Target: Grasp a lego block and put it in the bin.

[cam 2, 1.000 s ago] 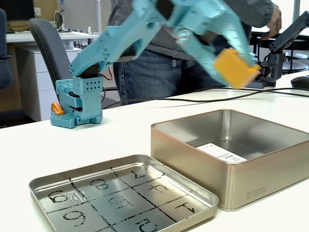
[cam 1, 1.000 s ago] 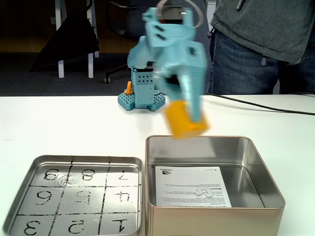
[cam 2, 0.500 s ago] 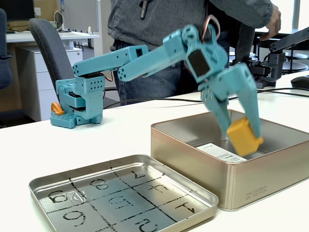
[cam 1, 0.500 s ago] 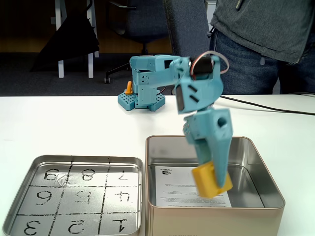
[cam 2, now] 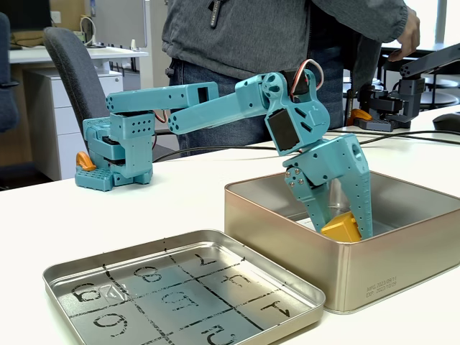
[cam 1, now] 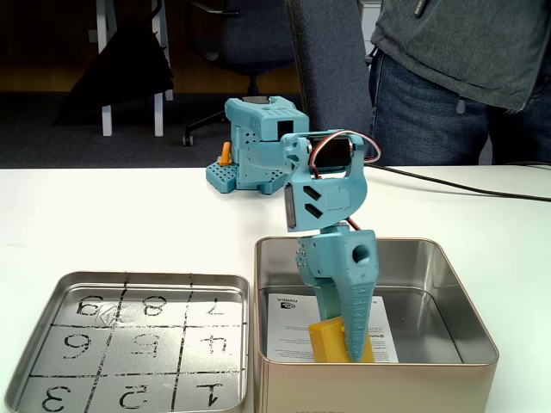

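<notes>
One step is left: release. The lego block (cam 1: pixel 329 341) is gripped in the jaws, lowered inside the bin (cam 2: pixel 374 269) over the paper sheet (cam 1: pixel 288 327), near its 6 o'clock wall in a fixed view. Jaws must be opened, then lifted clear. The numbered tray (cam 1: pixel 34 361) at 9 o'clock appears to hold no block.

The bin (cam 1: pixel 448 297) is bare silver metal, its walls brushed and softly reflective, with matt white printed paper (cam 1: pixel 288 323) on its bottom. The lego block (cam 2: pixel 341 228) is smooth mustard plastic. The fingers (cam 2: pixel 357 194) are matt teal plastic. At 9 o'clock, the tray (cam 1: pixel 43 301) is shiny tin. The worktop (cam 1: pixel 129 215) is smooth, matt white.
</notes>
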Available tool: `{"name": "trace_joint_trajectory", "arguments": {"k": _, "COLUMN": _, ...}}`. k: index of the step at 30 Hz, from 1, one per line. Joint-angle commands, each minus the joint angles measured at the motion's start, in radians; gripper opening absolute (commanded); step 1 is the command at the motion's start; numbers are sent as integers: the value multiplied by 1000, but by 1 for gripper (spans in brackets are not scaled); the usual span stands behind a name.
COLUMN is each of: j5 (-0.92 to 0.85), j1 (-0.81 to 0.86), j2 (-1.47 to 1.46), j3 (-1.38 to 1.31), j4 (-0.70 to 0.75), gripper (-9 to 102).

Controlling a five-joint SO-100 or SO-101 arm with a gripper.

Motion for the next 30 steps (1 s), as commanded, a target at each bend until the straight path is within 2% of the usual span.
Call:
{"name": "trace_joint_trajectory", "arguments": {"k": 1, "j5": 75, "j1": -6, "j2": 81, "j3": -31, "j4": 6, "gripper": 7}}
{"name": "trace_joint_trajectory", "arguments": {"k": 4, "j5": 152, "j1": -3, "j2": 146, "j3": -29, "j4": 3, "gripper": 24}}
{"name": "trace_joint_trajectory", "arguments": {"k": 7, "j5": 209, "j1": 0, "j2": 218, "j3": -29, "j4": -12, "gripper": 35}}
{"name": "trace_joint_trajectory", "arguments": {"k": 10, "j5": 213, "j1": 0, "j2": 288, "j3": -29, "j4": -18, "gripper": 37}}
{"name": "trace_joint_trajectory", "arguments": {"k": 15, "j5": 221, "j1": 11, "j2": 411, "j3": -29, "j4": -20, "gripper": 35}}
{"name": "trace_joint_trajectory", "arguments": {"k": 20, "j5": 222, "j1": 100, "j2": 466, "j3": -29, "j4": -20, "gripper": 29}}
{"name": "trace_joint_trajectory", "arguments": {"k": 22, "j5": 222, "j1": 161, "j2": 468, "j3": -29, "j4": -20, "gripper": 24}}
{"name": "trace_joint_trajectory", "arguments": {"k": 27, "j5": 192, "j1": 322, "j2": 399, "j3": -29, "j4": -46, "gripper": 1}}
{"name": "trace_joint_trajectory", "arguments": {"k": 30, "j5": 169, "j1": 374, "j2": 316, "j3": -29, "j4": -172, "gripper": 0}}
